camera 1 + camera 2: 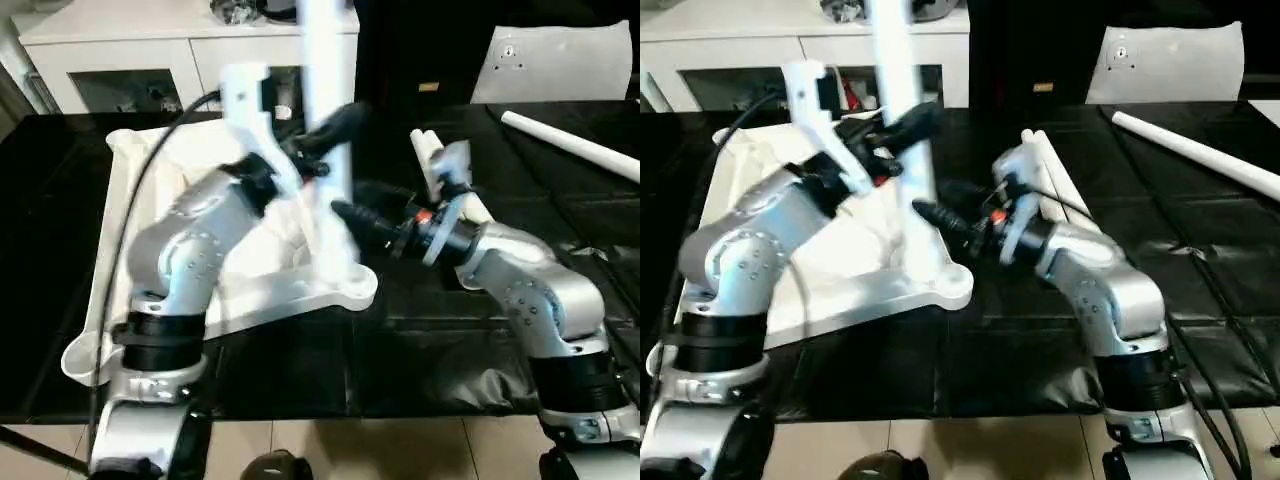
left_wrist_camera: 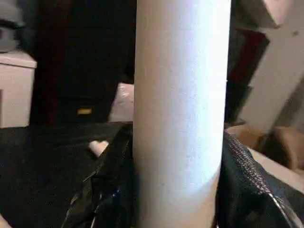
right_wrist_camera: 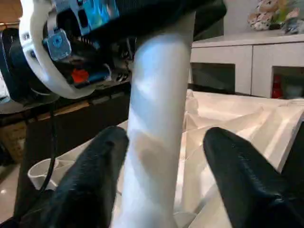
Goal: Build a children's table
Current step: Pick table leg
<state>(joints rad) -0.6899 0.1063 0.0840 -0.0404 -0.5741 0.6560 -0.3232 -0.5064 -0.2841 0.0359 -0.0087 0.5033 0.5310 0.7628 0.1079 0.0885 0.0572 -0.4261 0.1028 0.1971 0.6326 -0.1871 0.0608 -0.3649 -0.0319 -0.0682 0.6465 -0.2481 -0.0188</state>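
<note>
Your left gripper (image 1: 335,125) is clamped on an upright leg (image 1: 325,120) at the tabletop (image 1: 290,285)'s corner socket nearest the worktop's front middle. Your right gripper (image 1: 350,213) has its fingers apart, straddling that leg lower down without gripping. The tabletop lies ribbed side up on the black worktop (image 1: 420,340)'s left half. Spare legs (image 1: 1200,150) lie toward the right rear.

The upright white tapered tube leg (image 1: 325,110) runs past the top edge of both head views. Its lower end is blurred, so its seating in the white plastic tabletop's round corner socket (image 1: 352,287) cannot be determined.
</note>
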